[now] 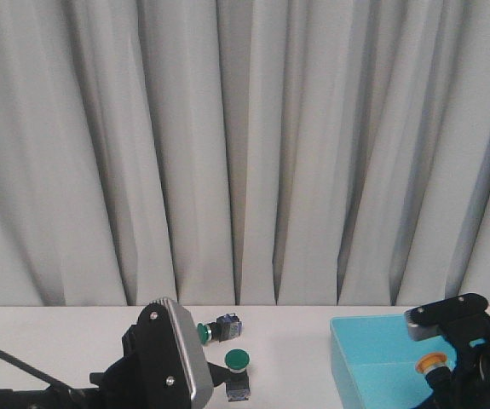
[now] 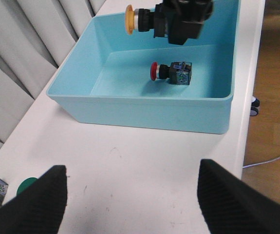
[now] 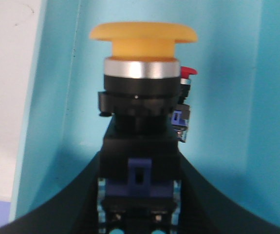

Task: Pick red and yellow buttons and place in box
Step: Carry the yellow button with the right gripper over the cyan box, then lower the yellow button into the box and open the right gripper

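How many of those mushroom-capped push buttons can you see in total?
4. The red button lies in the cyan box; the yellow button is held above it by the right tool; two green buttons sit on the table. Others may be hidden.

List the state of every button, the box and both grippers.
Yellow button: held over the box.
Red button: on its side inside the box.
Green buttons: on the table.
Box: upright, open-topped.
Right gripper: shut on the yellow button.
Left gripper: open, empty.
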Robot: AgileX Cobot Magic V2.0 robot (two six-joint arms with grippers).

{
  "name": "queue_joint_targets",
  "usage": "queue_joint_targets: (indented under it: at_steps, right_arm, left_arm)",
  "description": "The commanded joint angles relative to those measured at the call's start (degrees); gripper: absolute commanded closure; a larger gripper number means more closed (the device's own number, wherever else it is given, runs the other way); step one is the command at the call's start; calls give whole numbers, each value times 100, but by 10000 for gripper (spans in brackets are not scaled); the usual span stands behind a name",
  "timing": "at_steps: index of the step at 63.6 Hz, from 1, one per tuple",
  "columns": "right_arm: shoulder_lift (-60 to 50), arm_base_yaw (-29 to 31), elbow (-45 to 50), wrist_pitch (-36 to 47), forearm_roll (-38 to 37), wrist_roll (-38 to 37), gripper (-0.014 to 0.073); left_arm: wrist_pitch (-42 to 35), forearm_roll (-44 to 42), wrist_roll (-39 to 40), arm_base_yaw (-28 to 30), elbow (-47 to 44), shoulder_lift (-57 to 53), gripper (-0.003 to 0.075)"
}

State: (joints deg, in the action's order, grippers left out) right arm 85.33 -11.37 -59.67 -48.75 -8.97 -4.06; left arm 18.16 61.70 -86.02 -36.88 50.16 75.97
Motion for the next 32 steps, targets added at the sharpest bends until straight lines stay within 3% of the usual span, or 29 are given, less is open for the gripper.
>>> queue_joint_targets:
  at_steps: [1, 8, 32]
  right_arm:
    - [154, 517, -376, 83, 1015, 1041, 349]
    - [522, 864, -512, 90, 1705, 1677, 349]
    - [1508, 945, -570, 434, 1718, 1780, 349]
  left_arm:
    - [-16, 153, 63, -6, 139, -138, 171]
    - [14, 153, 63, -6, 139, -138, 171]
    - [87, 158, 63, -6, 139, -138, 171]
